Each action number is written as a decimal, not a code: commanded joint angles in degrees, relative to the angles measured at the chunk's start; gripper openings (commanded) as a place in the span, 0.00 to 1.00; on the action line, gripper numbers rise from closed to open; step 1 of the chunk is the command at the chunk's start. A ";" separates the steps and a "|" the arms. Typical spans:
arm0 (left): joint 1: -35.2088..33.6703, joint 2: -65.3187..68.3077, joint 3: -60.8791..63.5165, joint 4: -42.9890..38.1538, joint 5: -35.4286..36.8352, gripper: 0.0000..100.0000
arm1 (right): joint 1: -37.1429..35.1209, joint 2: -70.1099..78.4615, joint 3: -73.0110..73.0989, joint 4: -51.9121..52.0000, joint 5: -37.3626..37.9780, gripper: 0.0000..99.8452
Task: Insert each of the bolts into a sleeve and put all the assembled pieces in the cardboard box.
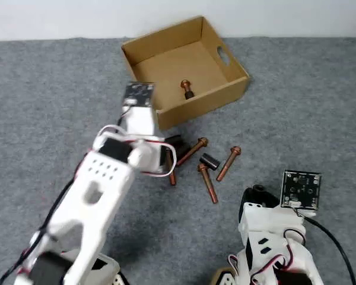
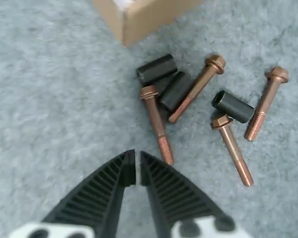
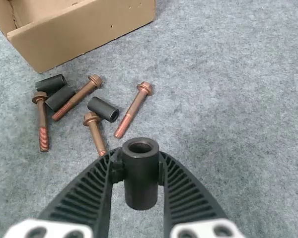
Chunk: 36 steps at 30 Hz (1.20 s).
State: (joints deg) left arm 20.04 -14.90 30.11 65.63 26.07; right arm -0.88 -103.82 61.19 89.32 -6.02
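My left gripper [image 2: 137, 169] hangs shut and empty over the carpet, its tips just short of the threaded end of a copper bolt [image 2: 157, 124]. Beyond it lie three more bolts [image 2: 196, 88] [image 2: 265, 103] [image 2: 232, 148] and three black sleeves [image 2: 156, 69] [image 2: 175, 90] [image 2: 233, 105]. My right gripper [image 3: 138, 163] is shut on a black sleeve [image 3: 140, 173], its bore facing the camera, held back from the pile [image 3: 103, 108]. The cardboard box [image 1: 225, 89] at the back holds one bolt with a sleeve on it [image 1: 187, 89].
The left arm [image 1: 107, 172] stretches from the lower left toward the pile [image 1: 210, 163], just in front of the box wall. The right arm [image 1: 273, 237] sits at the lower right. Grey carpet [image 1: 308, 107] lies open to the right of the box.
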 commanded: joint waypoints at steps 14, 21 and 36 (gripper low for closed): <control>0.26 31.38 -22.73 -0.18 6.42 0.14 | 0.48 -0.22 0.18 -1.01 0.70 0.01; -1.58 38.86 -26.33 -0.44 6.42 0.14 | 0.48 -0.22 0.26 -1.01 0.70 0.01; -2.64 50.64 -40.31 11.87 8.00 0.14 | 0.48 -0.22 0.26 -1.01 0.70 0.01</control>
State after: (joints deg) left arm 16.00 35.30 -8.13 73.89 33.45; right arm -0.88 -103.82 61.71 89.32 -6.02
